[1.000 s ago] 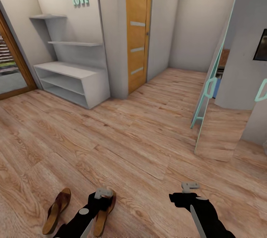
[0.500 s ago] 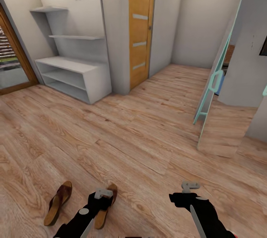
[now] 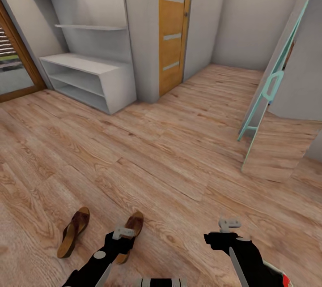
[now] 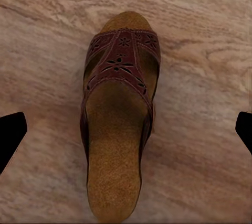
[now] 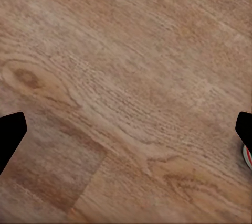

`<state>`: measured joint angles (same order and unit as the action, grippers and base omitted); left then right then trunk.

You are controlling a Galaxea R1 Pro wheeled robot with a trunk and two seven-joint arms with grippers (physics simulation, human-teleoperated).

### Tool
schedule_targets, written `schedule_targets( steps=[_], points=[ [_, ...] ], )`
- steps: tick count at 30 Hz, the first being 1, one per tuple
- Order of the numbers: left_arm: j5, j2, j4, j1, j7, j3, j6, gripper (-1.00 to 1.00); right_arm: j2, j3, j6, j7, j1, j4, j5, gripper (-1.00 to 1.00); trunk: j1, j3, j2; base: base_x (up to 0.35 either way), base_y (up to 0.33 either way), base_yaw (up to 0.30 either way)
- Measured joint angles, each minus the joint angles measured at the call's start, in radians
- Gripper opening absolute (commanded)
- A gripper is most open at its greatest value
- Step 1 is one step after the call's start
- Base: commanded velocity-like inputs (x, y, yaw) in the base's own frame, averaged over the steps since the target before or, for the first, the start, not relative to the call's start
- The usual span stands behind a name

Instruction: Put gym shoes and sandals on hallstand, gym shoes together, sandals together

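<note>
From the head view, the two sandals lie on the wooden floor point(image 3: 170, 152) close in front of the robot: one sandal point(image 3: 74, 232) sits out to the left, apart from the arms, and the other sandal point(image 3: 130, 229) lies right under the left gripper point(image 3: 123, 233), partly covered by it. Both point their toes away from the robot and a little to the right, long axes roughly parallel. The right gripper point(image 3: 229, 223) hangs over bare boards, well apart from either sandal. Across the room the white hallstand point(image 3: 117, 84) stands against the wall, its flat top and two open shelves facing the corridor, with two floating wall shelves point(image 3: 91, 27) above it, a wooden door point(image 3: 173, 23) beside it and a teal-framed mirror point(image 3: 273, 112) leaning at the right. In the left wrist view, the sandal point(image 4: 119, 124) lies between the two dark fingertips point(image 4: 10, 136), which are spread wide and touch nothing; its length runs crosswise to the line between them, patterned strap and toe at the far end. In the right wrist view, the fingertips point(image 5: 11, 132) are likewise wide apart over plain floorboards point(image 5: 121, 93), with a small red, white and green scrap point(image 5: 247, 155) at the edge that I cannot make out
</note>
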<state>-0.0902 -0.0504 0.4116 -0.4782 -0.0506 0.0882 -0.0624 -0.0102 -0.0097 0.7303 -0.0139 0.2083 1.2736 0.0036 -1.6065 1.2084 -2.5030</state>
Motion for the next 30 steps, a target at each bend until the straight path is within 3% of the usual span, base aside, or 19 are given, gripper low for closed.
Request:
schedule_targets(
  steps=[9,24,30],
  points=[
    [0.003,0.021,0.002,0.000,-0.001,-0.001,-0.001,1.00,0.000,0.000,0.000,0.000,0.000,0.000,0.000,1.00,0.000,0.004,0.000,0.000,0.000,0.002],
    [0.003,0.021,0.005,0.000,-0.001,-0.001,-0.001,1.00,0.000,0.000,0.000,0.000,0.000,0.000,0.000,1.00,-0.007,0.083,-0.003,0.000,0.000,0.000],
    [0.002,0.023,0.005,0.000,-0.001,-0.002,-0.001,1.00,0.000,0.000,0.000,0.000,0.000,0.000,0.000,1.00,-0.007,0.091,-0.004,0.000,0.000,0.000]
  ],
)
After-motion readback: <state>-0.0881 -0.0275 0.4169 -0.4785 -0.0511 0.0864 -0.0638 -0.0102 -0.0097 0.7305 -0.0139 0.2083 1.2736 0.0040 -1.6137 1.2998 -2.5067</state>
